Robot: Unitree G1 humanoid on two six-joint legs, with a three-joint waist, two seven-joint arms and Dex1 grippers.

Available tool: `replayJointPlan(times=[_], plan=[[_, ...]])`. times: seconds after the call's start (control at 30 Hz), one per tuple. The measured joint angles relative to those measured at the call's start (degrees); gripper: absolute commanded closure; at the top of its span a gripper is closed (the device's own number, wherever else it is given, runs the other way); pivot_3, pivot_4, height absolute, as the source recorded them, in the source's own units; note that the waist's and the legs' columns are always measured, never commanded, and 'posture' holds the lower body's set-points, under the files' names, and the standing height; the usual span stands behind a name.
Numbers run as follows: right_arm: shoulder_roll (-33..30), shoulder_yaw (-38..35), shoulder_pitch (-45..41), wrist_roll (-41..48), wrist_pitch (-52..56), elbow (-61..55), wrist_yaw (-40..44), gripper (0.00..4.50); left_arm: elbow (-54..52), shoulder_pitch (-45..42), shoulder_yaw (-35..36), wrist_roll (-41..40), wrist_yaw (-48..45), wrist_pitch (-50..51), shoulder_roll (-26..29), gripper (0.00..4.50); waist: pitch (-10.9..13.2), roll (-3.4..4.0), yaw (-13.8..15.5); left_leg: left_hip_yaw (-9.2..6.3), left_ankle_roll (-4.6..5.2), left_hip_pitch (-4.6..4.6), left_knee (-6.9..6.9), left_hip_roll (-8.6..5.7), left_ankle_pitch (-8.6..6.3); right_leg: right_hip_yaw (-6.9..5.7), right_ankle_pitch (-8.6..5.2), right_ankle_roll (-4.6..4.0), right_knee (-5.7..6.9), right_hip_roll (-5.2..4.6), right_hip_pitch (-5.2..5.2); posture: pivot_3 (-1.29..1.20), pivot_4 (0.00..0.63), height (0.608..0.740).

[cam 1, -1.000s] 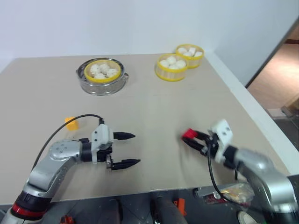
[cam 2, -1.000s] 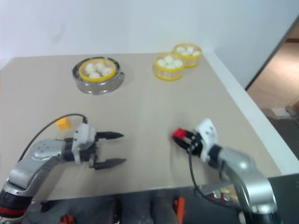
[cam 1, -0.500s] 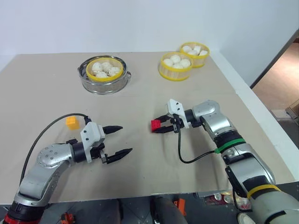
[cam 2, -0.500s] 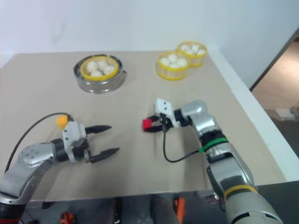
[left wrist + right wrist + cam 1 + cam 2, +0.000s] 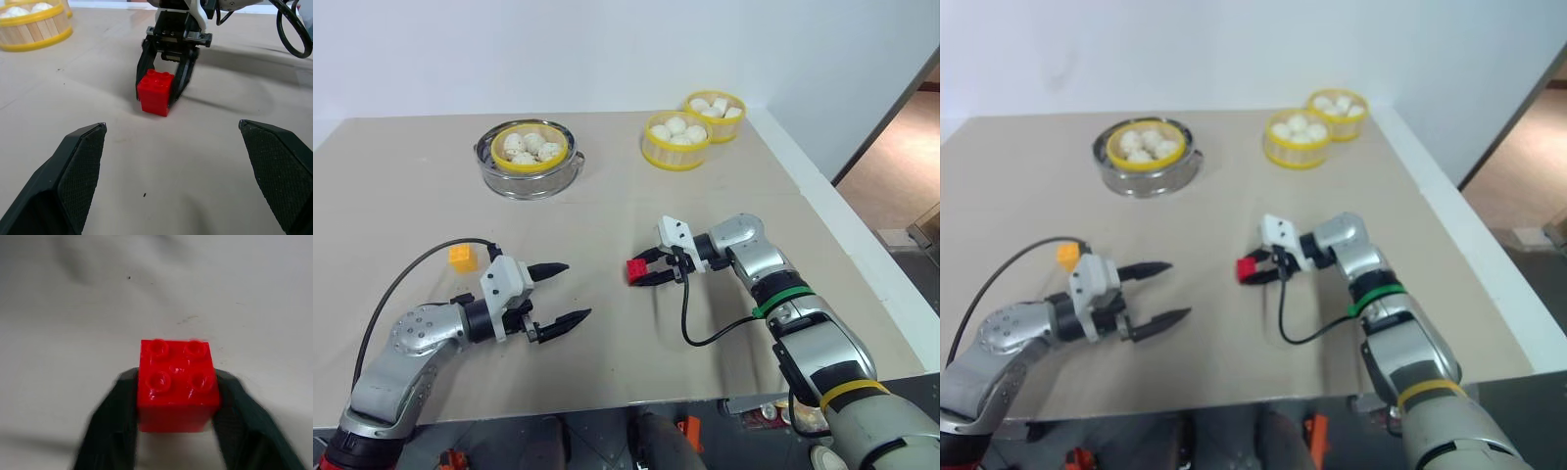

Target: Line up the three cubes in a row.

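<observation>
Small, light, rigid red cube [image 5: 636,267] sits mid-tabletop between the right gripper's [image 5: 641,271] jaws touching its smooth flat sides; left gripper [image 5: 570,291] gapes empty.

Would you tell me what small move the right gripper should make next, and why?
Probably finish opening the right gripper and back it away. The red cube already rests studs-up on the table between its fingers, so the next cube, perhaps the yellow-orange cube, can be fetched.

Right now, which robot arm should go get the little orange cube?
Probably the left. The orange cube lies just beyond the open left gripper, on that arm's side. The right gripper is farther off, its fingers around the red cube.
</observation>
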Motion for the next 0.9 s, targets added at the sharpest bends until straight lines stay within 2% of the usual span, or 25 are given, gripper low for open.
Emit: replayJointPlan(times=[0.07, 0.1, 0.13, 0.27, 0.47, 0.6, 0.7, 0.77, 0.9], plan=[[-0.03, -0.08, 0.00, -0.23, 0.01, 0.15, 0.19, 0.57, 0.02, -0.86, -0.01, -0.02, 0.00, 0.46, 0.00, 0.00, 0.00, 0.00, 0.00, 0.02, 0.00, 0.00, 0.01, 0.00, 0.00, 0.02, 0.02, 0.03, 0.00, 0.00, 0.00, 0.00, 0.150, 0.740], [-0.03, -0.09, 0.00, -0.24, 0.01, 0.16, 0.21, 0.53, 0.02, -0.91, -0.01, -0.02, 0.00, 0.49, 0.00, 0.00, 0.00, 0.00, 0.00, 0.02, 0.00, 0.00, 0.01, 0.00, 0.00, 0.02, 0.02, 0.03, 0.00, 0.00, 0.00, 0.00, 0.150, 0.740], [-0.08, -0.39, 0.00, -0.33, 0.22, 0.38, 0.35, 0.12, 0.09, -1.17, -0.03, -0.05, 0.00, 0.86, -0.01, 0.00, 0.00, 0.00, 0.00, 0.05, 0.00, 0.00, 0.01, 0.00, 0.00, 0.04, 0.05, 0.08, 0.00, 0.00, 0.00, 0.00, 0.150, 0.740], [-0.72, -2.52, 0.01, 0.08, 1.62, -0.38, 0.52, 0.12, 0.45, -1.90, 0.30, -1.10, 0.69, 2.03, -0.40, 0.00, 0.00, 0.01, 0.00, 0.05, 0.00, 0.00, -0.02, 0.00, 0.00, 0.06, 0.02, 0.10, 0.00, 0.00, -0.02, 0.00, 0.150, 0.740], [-3.28, -8.61, 1.04, 5.56, 11.08, -13.26, -0.22, 0.12, -0.26, -0.25, 8.57, -3.60, 6.32, 4.53, -1.66, 0.00, 0.00, 0.02, -0.09, 0.03, -0.01, 0.01, -0.08, 0.06, 0.00, 0.05, -0.02, 0.05, 0.04, 0.03, -0.04, 0.00, 0.150, 0.740], [-4.77, -10.42, 6.84, 8.36, 17.37, -26.32, -2.78, 0.12, -6.60, 7.46, 12.50, -4.01, 11.47, 5.13, -3.68, 0.00, 0.00, 0.01, -0.03, 0.05, -0.08, -0.01, -0.15, 0.03, -0.05, 0.09, -0.14, 0.13, 0.02, -0.02, -0.05, 0.00, 0.150, 0.740], [-4.97, -10.42, 11.25, 9.19, 20.07, -34.27, -4.97, 0.12, -13.83, 15.33, 15.17, -3.54, 17.56, 5.58, -7.92, 0.00, 0.00, 0.01, -0.06, 0.09, -0.14, -0.02, -0.14, 0.04, -0.09, 0.15, -0.15, 0.15, -0.01, -0.03, -0.07, 0.00, 0.150, 0.740], [-5.27, -10.39, 12.97, 9.25, 20.62, -37.85, -6.50, 0.12, -17.81, 21.62, 16.69, -2.47, 20.30, 5.31, -9.86, 0.00, 0.00, 0.01, -0.11, 0.12, -0.16, 0.04, -0.13, 0.02, -0.10, 0.19, -0.15, 0.14, 0.00, -0.04, -0.05, 0.00, 0.150, 0.740], [-5.41, -10.40, 13.08, 10.14, 22.80, -40.06, -8.11, 0.12, -17.65, 24.34, 17.70, -1.71, 21.51, 3.89, -11.24, 0.00, -0.01, 0.01, 0.03, 0.04, -0.04, 0.07, 0.05, 0.03, -0.02, 0.05, -0.11, -0.30, 0.00, 0.00, 0.01, 0.00, 0.150, 0.740]])
